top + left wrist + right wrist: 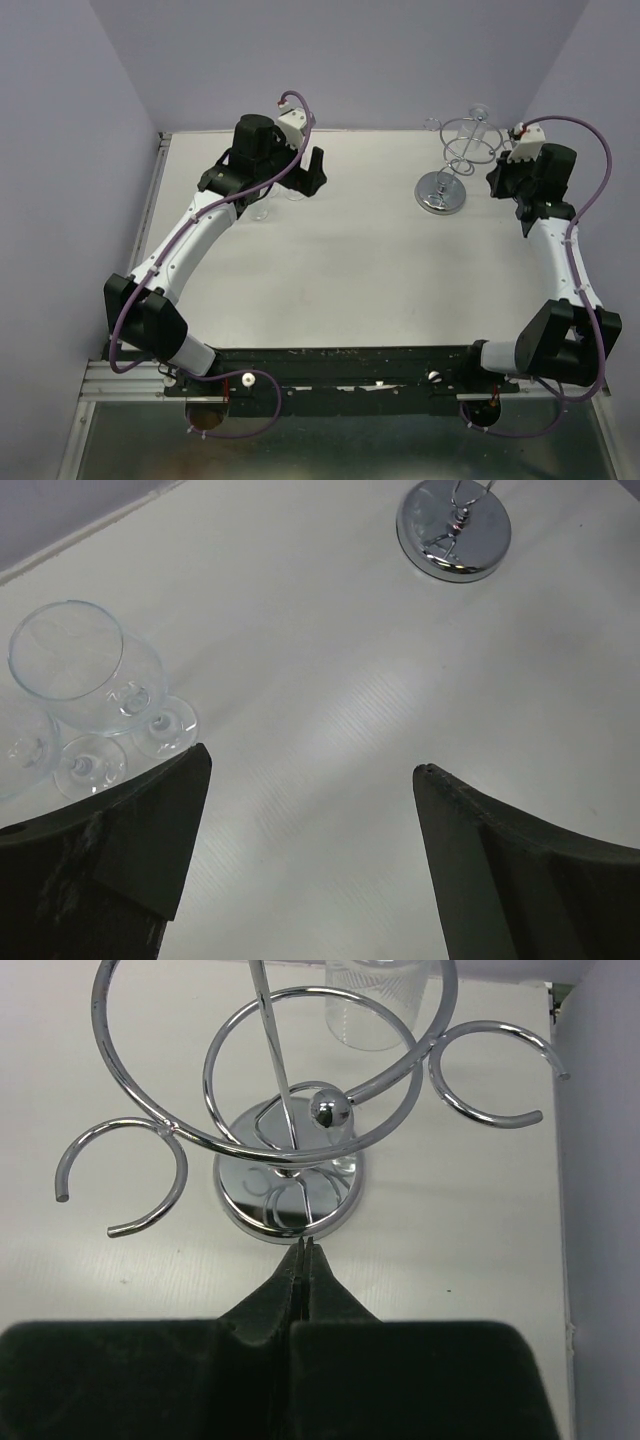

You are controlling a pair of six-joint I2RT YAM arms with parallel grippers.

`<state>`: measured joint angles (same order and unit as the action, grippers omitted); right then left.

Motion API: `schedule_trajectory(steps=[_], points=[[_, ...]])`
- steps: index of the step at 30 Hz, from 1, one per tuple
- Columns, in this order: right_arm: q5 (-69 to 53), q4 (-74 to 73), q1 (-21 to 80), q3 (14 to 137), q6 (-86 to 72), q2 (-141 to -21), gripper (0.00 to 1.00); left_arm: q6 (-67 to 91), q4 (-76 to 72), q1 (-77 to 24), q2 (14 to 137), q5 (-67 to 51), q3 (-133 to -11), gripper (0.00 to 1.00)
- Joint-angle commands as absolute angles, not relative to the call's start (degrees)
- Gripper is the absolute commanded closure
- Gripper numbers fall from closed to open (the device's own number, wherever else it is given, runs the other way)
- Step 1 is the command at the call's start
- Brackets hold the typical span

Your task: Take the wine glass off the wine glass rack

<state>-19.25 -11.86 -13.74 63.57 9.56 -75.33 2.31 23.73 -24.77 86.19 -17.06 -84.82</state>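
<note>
Hovering with my right gripper [303, 1248] pressed together, left gripper [312, 762] spread; wine glass [375, 1015] at rack's [250, 1210] twelve o'clock seems light, slick, fragile: I'd pinch its stem.

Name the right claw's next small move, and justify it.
Probably open the right claw and raise it toward the wine glass beyond the rings. It is shut and aimed low at the base of the wine glass rack, so it cannot grip. The left claw is open but far off, beside other glasses.
</note>
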Motion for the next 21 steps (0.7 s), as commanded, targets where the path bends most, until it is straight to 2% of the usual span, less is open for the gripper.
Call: schedule_trajectory(steps=[1,21], points=[[-19.9,-10.8,-12.5,64.6,10.8,-77.2,0.99,1.4,22.4,-24.8,84.1,-19.5,-84.2,0.01],[-20.7,-10.3,-3.3,71.8,10.7,-85.2,0.99,0.4,22.3,-24.7,83.1,-17.8,-81.9,0.01]])
